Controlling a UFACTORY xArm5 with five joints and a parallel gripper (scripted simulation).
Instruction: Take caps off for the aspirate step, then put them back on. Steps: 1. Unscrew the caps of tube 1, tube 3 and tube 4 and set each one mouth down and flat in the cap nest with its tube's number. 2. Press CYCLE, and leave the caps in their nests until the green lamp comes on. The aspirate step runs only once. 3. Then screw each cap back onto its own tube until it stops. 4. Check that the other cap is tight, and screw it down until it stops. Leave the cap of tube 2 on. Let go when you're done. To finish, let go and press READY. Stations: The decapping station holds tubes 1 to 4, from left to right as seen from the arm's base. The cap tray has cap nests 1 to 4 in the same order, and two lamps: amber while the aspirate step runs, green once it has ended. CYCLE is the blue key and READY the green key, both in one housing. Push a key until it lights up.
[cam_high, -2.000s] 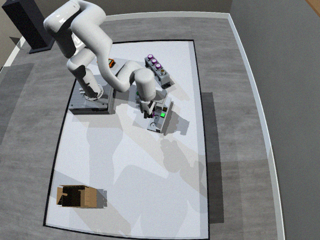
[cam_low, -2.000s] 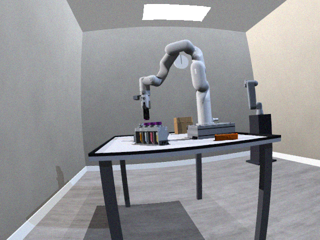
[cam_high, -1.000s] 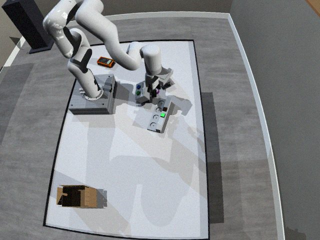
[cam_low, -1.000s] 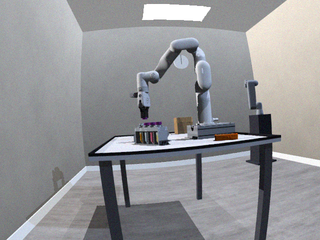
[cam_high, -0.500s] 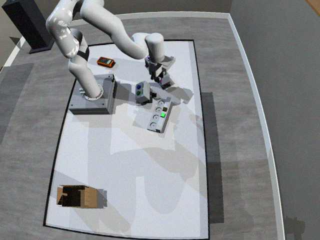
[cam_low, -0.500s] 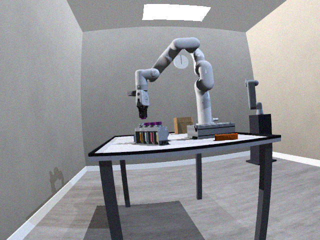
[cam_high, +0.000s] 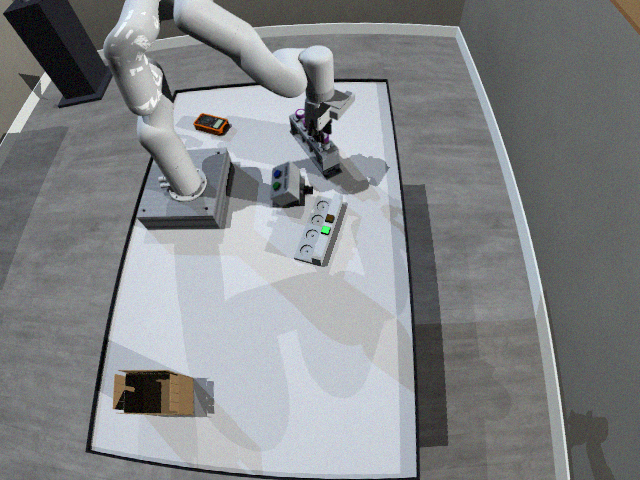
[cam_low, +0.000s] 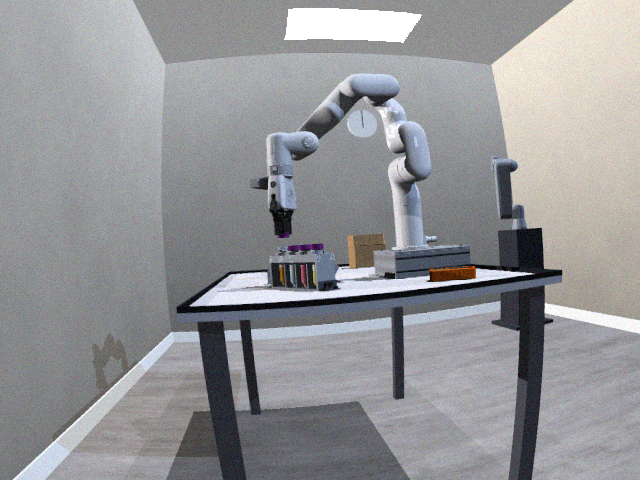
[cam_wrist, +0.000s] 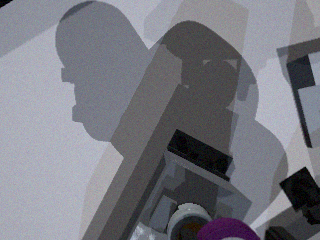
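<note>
My gripper (cam_high: 316, 138) (cam_low: 282, 231) is shut on a purple cap (cam_low: 282, 235) (cam_wrist: 227, 231) and holds it a short way above the decapping station (cam_high: 330, 164) (cam_low: 323, 269). In the side view three tubes carry purple caps (cam_low: 305, 248). The end tube (cam_low: 281, 252) under the gripper is open, and its mouth (cam_wrist: 189, 223) shows in the wrist view just beside the held cap. The cap tray (cam_high: 334, 227) lies near the station with its nests (cam_high: 311, 234) empty and its green lamp (cam_high: 325, 230) lit. The key housing (cam_high: 292, 192) holds the blue key (cam_high: 279, 173) and the green key (cam_high: 276, 185).
An orange device (cam_high: 210, 122) (cam_low: 452, 273) lies at the back of the table. An open cardboard box (cam_high: 155, 392) (cam_low: 366, 249) sits at the near left corner. The arm's base block (cam_high: 180, 206) (cam_low: 421, 259) stands left of the keys. A dark tower (cam_high: 56, 49) stands off the table.
</note>
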